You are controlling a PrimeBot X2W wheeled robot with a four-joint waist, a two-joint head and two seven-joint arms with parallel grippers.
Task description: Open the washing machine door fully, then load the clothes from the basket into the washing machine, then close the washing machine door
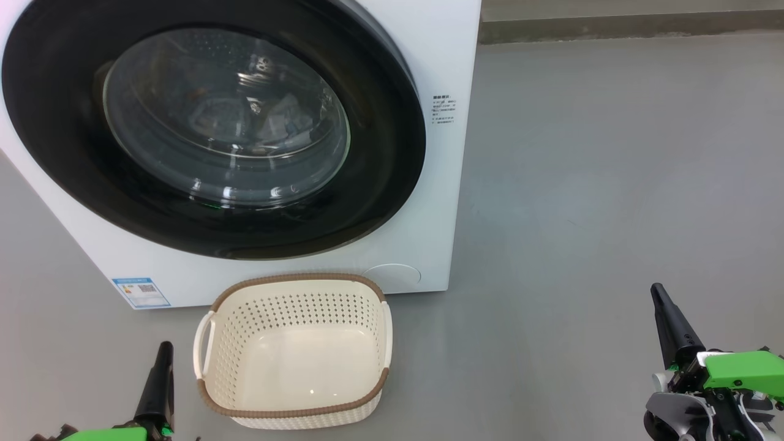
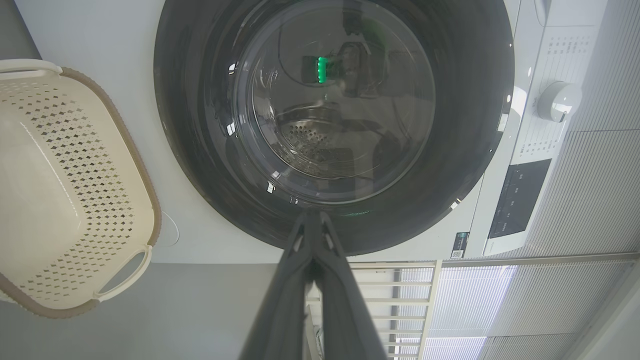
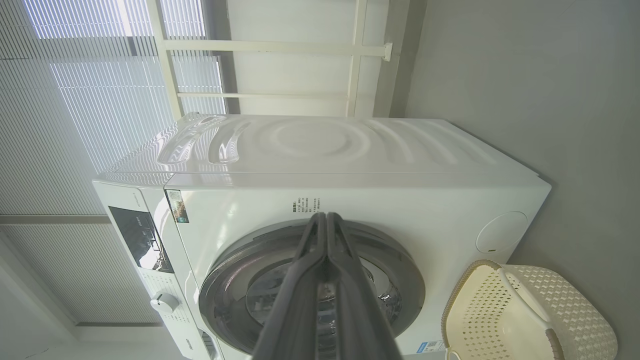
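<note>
The white washing machine (image 1: 441, 55) stands ahead with its black-rimmed round door (image 1: 380, 184) shut against its front. Through the glass bowl (image 1: 226, 116) some light clothes (image 1: 285, 119) lie in the drum. The cream basket (image 1: 294, 352) sits on the floor right below the door and holds nothing. My left gripper (image 1: 164, 349) is at the lower left beside the basket, fingers pressed together and shut on nothing. My right gripper (image 1: 658, 291) is low at the right, well clear of the machine, also shut on nothing. In the wrist views, the left gripper (image 2: 312, 216) and right gripper (image 3: 326, 216) both point at the washing machine (image 2: 100, 35) (image 3: 390, 200).
A grey floor (image 1: 612, 184) spreads wide to the right of the machine. A round filter cap (image 1: 392, 274) sits low on the front, just behind the basket. A blue label sticker (image 1: 141, 293) is at the lower left. A low wall base (image 1: 612, 24) runs along the back.
</note>
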